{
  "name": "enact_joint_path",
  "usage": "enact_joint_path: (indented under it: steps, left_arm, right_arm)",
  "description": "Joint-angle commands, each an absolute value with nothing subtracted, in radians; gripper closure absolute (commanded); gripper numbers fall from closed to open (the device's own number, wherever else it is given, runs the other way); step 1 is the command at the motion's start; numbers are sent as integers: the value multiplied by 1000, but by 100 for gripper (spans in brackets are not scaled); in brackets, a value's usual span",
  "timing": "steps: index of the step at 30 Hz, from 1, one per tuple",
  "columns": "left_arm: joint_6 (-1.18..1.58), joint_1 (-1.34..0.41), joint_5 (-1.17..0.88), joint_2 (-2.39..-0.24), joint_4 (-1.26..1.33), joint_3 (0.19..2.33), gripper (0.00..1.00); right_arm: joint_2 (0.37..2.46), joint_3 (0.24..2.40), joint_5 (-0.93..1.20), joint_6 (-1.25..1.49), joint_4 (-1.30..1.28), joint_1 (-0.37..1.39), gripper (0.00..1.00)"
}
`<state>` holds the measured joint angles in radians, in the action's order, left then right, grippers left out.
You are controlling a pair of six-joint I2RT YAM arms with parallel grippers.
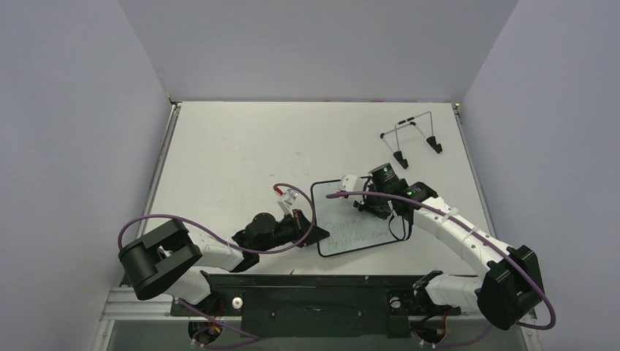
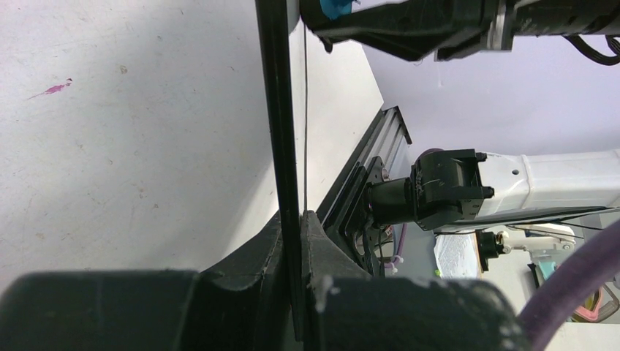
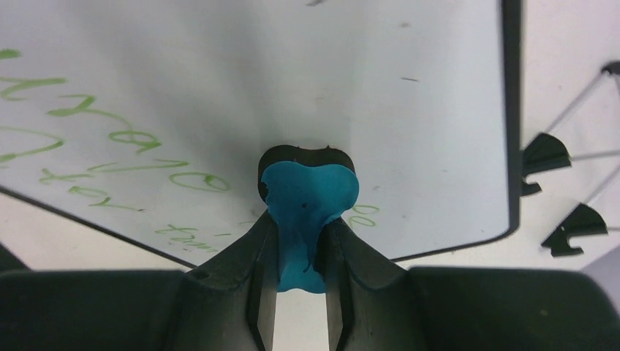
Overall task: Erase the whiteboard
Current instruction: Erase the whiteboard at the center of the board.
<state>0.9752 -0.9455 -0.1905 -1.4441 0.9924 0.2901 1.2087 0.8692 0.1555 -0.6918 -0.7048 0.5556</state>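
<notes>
wire stand (image 1: 413, 137) on table (image 1: 234, 153), behind whiteboard (image 1: 349, 232)

Top view: right arm (image 1: 453, 230) hides the whiteboard's (image 1: 329, 216) right side; green writing (image 1: 354, 234) too small to read. Right wrist view: writing and stand (image 3: 547, 153) cut by the edges; eraser (image 3: 307, 190) base hidden inside the right gripper (image 3: 300, 221). Left wrist view: whiteboard edge-on, face unseen.

You see the whiteboard (image 1: 347, 213) near the middle of the counter (image 1: 234, 146), a small white rectangle with a thin black rim and rounded corners, turned slightly askew. Green handwriting covers its near part. The left gripper (image 1: 311, 232) clamps its left edge.
</notes>
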Motion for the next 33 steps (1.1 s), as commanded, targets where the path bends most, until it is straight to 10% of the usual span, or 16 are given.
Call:
enact_joint_path:
  steps: [1, 11, 20, 33]
  left_arm:
    - [922, -954, -241, -1410, 1112, 307, 100]
    - [922, -954, -245, -1419, 1112, 314, 100]
    - [925, -956, -241, -1426, 1113, 319, 100]
    - [925, -956, -241, -1426, 1121, 309, 100]
  right_arm:
    - [1217, 889, -18, -592, -568, 518, 100]
    - [1229, 942, 382, -837, -857, 570, 100]
    - [1221, 917, 28, -590, -601, 499, 100]
    - [1235, 953, 300, -708, -773, 512, 100]
